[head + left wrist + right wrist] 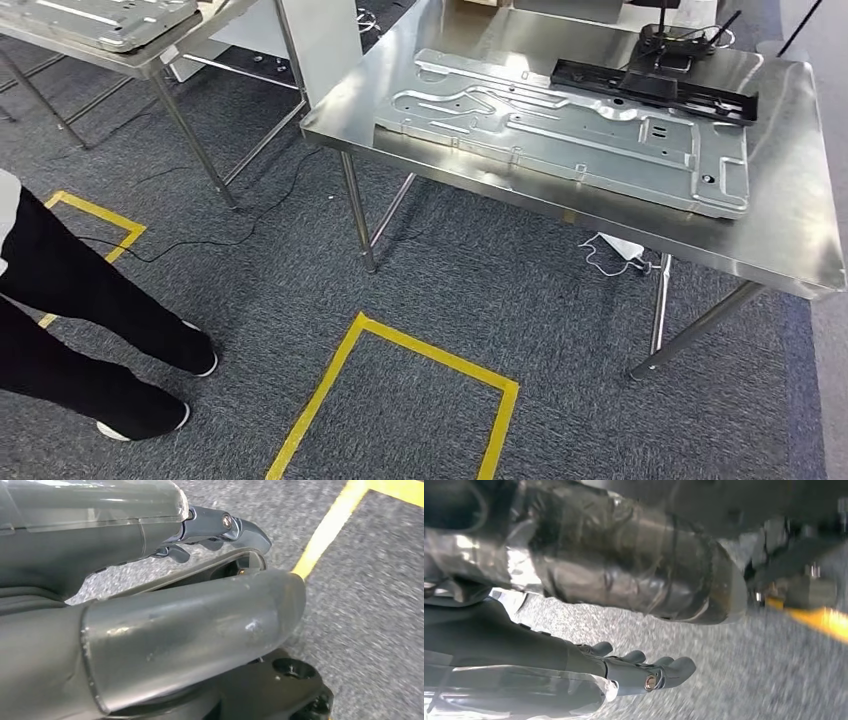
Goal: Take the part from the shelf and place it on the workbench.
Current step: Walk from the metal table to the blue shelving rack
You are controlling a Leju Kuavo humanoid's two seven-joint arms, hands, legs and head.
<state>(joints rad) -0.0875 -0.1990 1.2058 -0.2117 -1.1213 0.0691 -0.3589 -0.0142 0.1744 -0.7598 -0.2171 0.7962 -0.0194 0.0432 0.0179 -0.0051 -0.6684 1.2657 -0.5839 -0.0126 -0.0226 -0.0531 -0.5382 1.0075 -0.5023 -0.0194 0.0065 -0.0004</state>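
Note:
In the head view a steel workbench (790,170) stands ahead on the right. A large silver stamped panel (560,130) lies flat on it, with a long black part (650,88) along the panel's far edge. My left hand (150,605) hangs over the grey carpet, its thumb and fingers (235,527) apart and nothing between them. My right hand (574,650) also hangs over the carpet with its fingers (664,667) stretched out and empty; its thumb (624,580) is wrapped in shiny tape.
A second steel table (150,60) at the far left carries another silver panel (100,15). A person's legs in black trousers (80,300) stand at the left. Yellow tape squares (400,345) mark the carpet. A black cable (250,225) and a white scrap (615,250) lie near the workbench legs.

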